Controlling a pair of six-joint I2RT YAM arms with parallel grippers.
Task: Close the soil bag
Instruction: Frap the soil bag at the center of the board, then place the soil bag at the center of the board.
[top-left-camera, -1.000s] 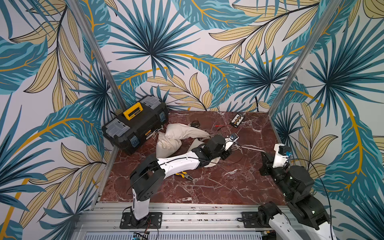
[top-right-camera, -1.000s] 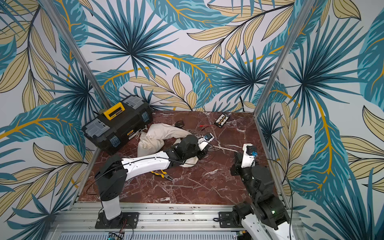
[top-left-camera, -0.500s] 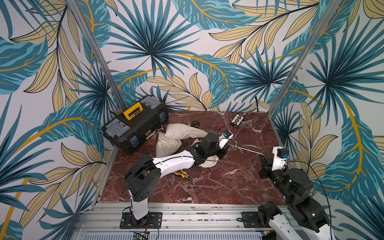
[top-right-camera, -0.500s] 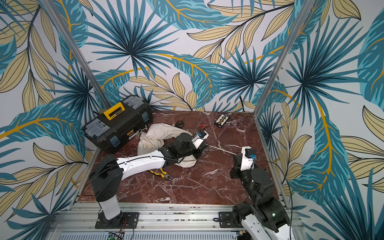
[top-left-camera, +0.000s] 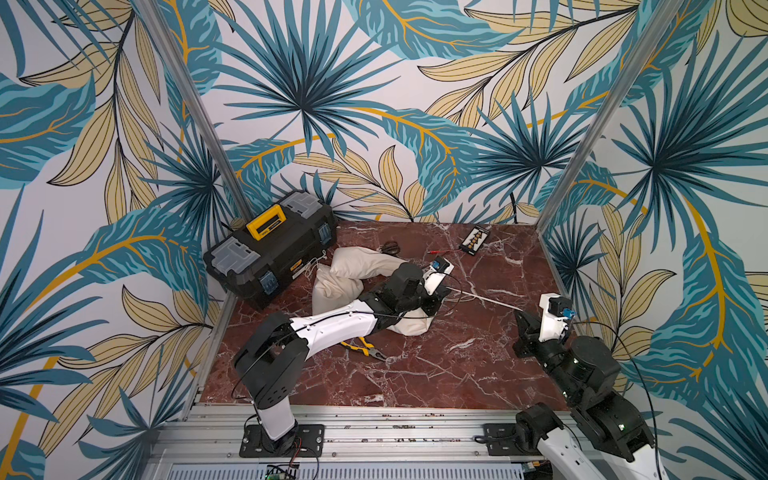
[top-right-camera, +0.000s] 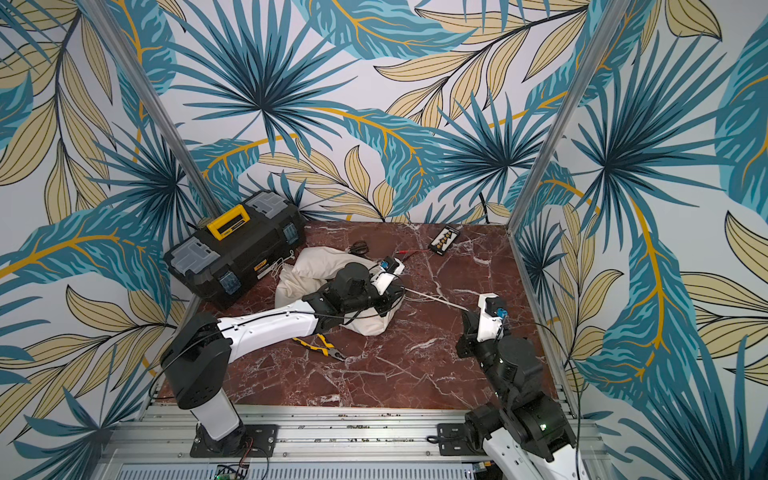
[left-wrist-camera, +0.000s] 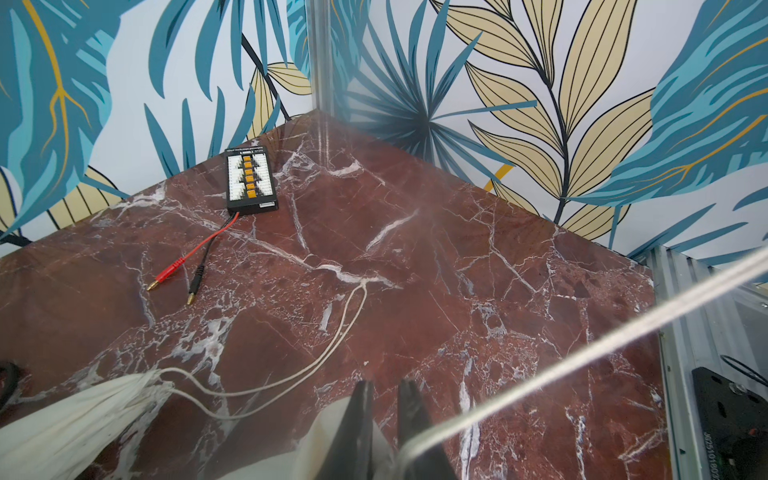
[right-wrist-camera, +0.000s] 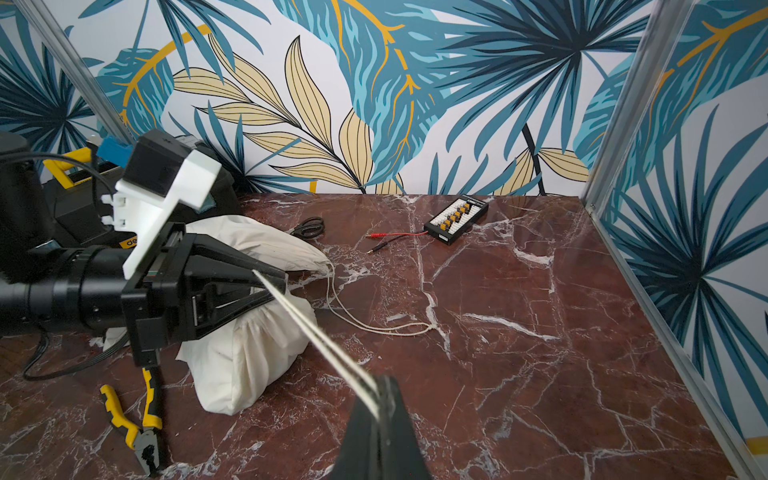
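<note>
The soil bag (top-left-camera: 357, 266) (top-right-camera: 320, 262) (right-wrist-camera: 249, 357) is a cream cloth sack lying on the marble floor. My left gripper (top-left-camera: 442, 294) (top-right-camera: 397, 293) (left-wrist-camera: 386, 384) (right-wrist-camera: 270, 286) sits at the bag's gathered mouth, its jaws nearly together with cloth (left-wrist-camera: 62, 428) between and beside them. A white drawstring (top-left-camera: 486, 300) (top-right-camera: 436, 300) (left-wrist-camera: 582, 353) (right-wrist-camera: 316, 332) runs taut from there to my right gripper (top-left-camera: 521, 318) (top-right-camera: 467, 318) (right-wrist-camera: 382, 390), which is shut on it. A second drawstring loop (left-wrist-camera: 332, 345) (right-wrist-camera: 374, 328) lies slack on the floor.
A black and yellow toolbox (top-left-camera: 270, 245) stands at the back left against the bag. Yellow-handled pliers (top-left-camera: 365, 349) lie under the left arm. Scissors (top-left-camera: 390, 248) and a black connector board (top-left-camera: 475, 240) with red and black leads lie at the back. Walls close three sides.
My left gripper has shifted a little to the left at the bag mouth. The right gripper has drawn slightly toward the front, and the string stays taut.
</note>
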